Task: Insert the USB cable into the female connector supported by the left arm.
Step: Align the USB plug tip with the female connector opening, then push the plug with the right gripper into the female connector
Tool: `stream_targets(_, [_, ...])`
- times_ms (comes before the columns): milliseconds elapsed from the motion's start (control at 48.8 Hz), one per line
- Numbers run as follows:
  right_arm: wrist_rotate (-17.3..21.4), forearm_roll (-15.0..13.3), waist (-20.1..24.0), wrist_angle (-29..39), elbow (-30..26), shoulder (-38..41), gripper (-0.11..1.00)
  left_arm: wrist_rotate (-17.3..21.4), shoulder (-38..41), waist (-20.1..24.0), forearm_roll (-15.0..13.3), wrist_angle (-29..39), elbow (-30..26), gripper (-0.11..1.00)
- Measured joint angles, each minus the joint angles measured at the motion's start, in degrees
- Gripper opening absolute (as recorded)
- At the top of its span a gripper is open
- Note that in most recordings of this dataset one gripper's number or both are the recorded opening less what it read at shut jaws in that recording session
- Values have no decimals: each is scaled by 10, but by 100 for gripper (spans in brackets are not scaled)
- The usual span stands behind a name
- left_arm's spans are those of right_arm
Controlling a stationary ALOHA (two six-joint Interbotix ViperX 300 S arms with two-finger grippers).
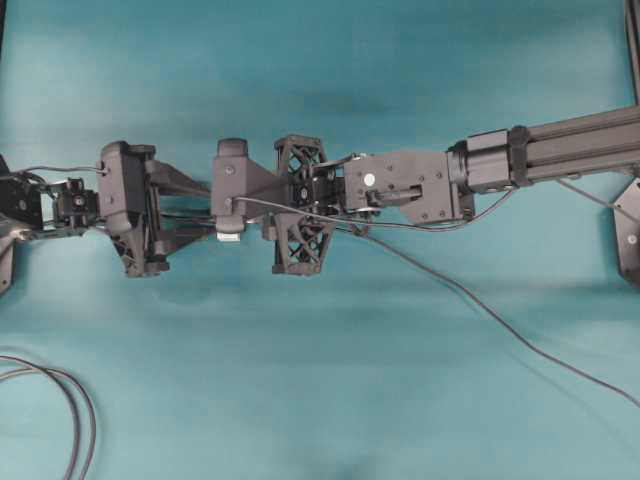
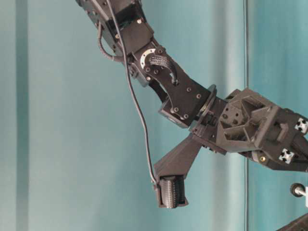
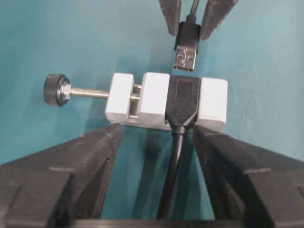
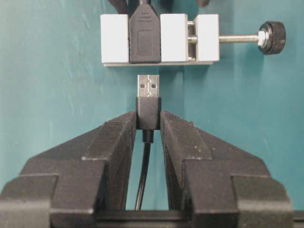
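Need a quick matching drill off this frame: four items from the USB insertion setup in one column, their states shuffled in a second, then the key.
Things:
1. USB cable plug
2. female connector
3. left gripper
4. black knob

States:
A. jaws wide, straddling the connector's cable
B. at the far end of a threaded metal pin
C. pinched in the right gripper, metal tip bare
D. black socket clamped between white blocks, not yet mated

Pairs: 1-C, 2-D, 3-A, 4-B

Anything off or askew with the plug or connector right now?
Nothing stands out. The plug sits straight in the right gripper, lined up with the connector, a small gap left. Not inserted yet.
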Motion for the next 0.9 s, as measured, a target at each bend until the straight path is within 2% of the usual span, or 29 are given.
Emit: stream_targets(902, [1,0,1,-14,-2,4,22,-1,4,0,0,2,-4,72])
